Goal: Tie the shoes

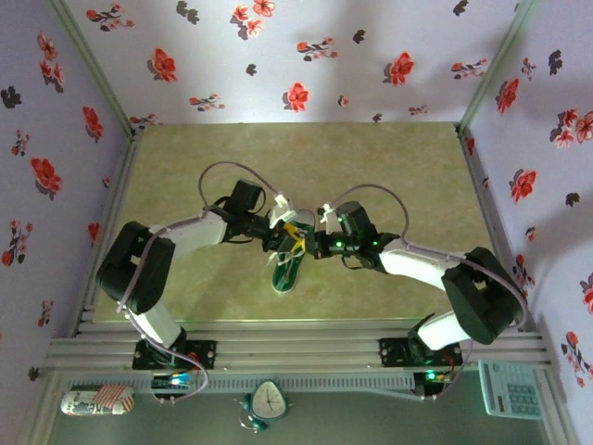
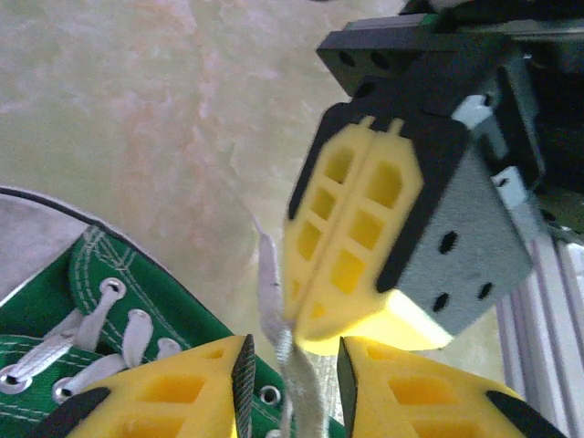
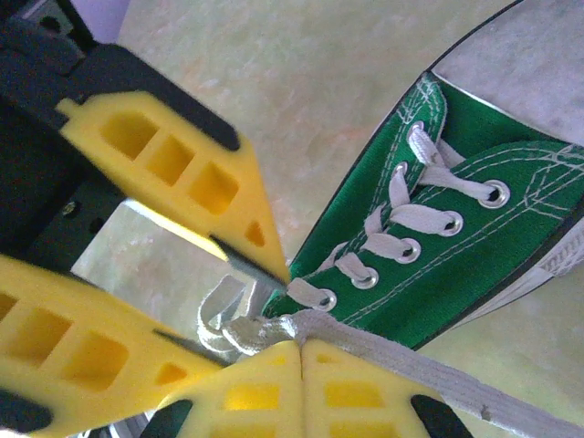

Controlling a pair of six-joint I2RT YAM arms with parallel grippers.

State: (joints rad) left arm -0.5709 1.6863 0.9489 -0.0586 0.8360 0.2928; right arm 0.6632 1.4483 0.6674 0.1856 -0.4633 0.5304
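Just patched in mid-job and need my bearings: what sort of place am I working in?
Likely a staged test booth, not a home: floral wallpaper panels boxing in a marbled tabletop, aluminium rails along the near edge, and a small clock in front.

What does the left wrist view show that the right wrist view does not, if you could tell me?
Left wrist view, not the right: the grey housing behind the right gripper, seen from outside. Right wrist view, not the left: the white sole rim, and the left gripper from the side, fingers apart. Both: the green shoe, the white lace pinched in the right gripper's shut fingers, and the table.
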